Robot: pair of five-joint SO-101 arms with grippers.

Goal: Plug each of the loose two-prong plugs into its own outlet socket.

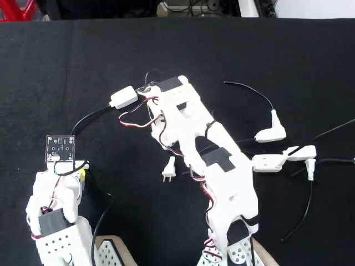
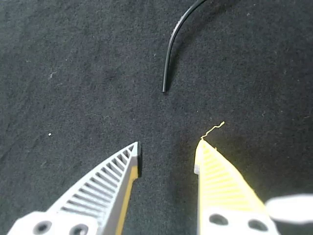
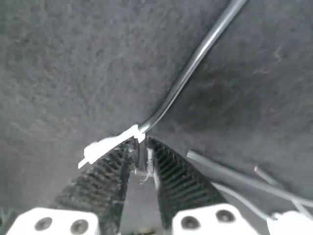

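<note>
My right gripper (image 3: 142,143) is shut just beside a white plug (image 3: 105,147) whose black cable (image 3: 195,58) runs away over the cloth. In the high view this plug (image 1: 123,97) lies beside the long white right arm (image 1: 183,122), left of the table's centre. It is a small loose two-prong plug (image 1: 169,168). White outlet sockets (image 1: 270,133) (image 1: 269,162) with cables sit to the right. My left gripper (image 2: 166,152) is open above bare cloth, near a black cable end (image 2: 164,89).
A black cloth (image 1: 50,72) covers the table. The left arm (image 1: 55,205) stands at the near left corner. Another white plug (image 1: 304,153) and thin black cables (image 1: 302,216) lie at the right. Red and other items sit beyond the far edge.
</note>
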